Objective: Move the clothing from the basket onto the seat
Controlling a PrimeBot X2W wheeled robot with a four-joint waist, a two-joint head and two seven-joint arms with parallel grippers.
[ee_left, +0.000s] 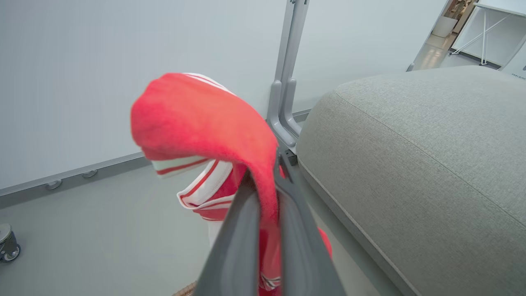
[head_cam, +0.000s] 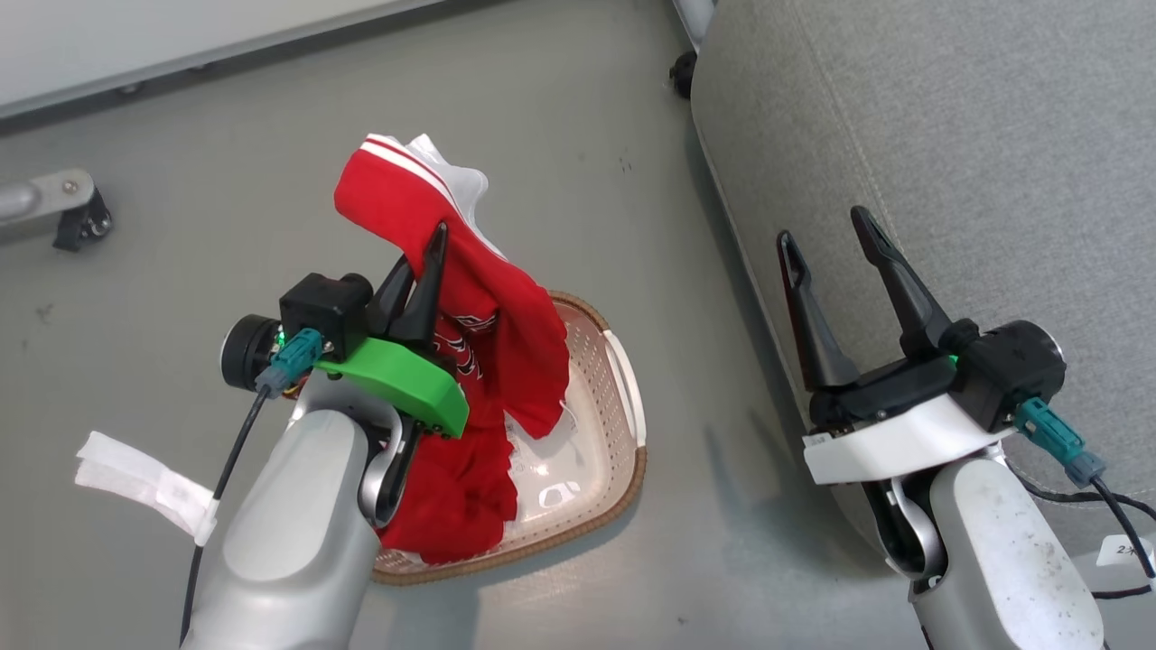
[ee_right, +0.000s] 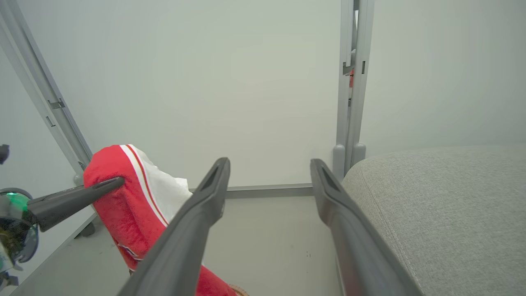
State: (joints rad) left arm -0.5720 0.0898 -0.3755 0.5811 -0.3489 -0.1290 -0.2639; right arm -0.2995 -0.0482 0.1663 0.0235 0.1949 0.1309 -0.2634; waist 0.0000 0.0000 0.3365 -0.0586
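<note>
Clothing [head_cam: 406,194] clamped in your left claw [head_cam: 420,257], head view. The two dark fingers are closed on a fold of red fabric with white stripe trim, and the fold arches over their tips, above the basket [head_cam: 591,361]. From the clamp the cloth hangs past a patch of black-and-white print into the basket. More red fabric lies heaped at the basket's near end, partly behind your left forearm [head_cam: 289,533]. Whether that heap is a second garment or the tail of the held one, you cannot tell. The basket stands on the grey floor [head_cam: 226,153], near the seat [head_cam: 948,135], which occupies the upper right.

Your right claw [head_cam: 822,226] holds nothing. Its fingers stand apart and point up the view, over the seat's rounded edge.

Left wrist view: the left claw [ee_left: 265,172] pinches the clothing [ee_left: 197,111] between its fingers, and the cloth drapes over the tips like a hood. The seat [ee_left: 411,164] lies to the right, with a pale wall [ee_left: 82,61] behind.

Right wrist view: the right claw [ee_right: 270,162] is spread, and you see wall and floor through the gap. The seat [ee_right: 444,197] is at the right. The clothing [ee_right: 111,201] is at the left, with one of the left claw's fingers [ee_right: 74,197] against the red cloth.
</note>
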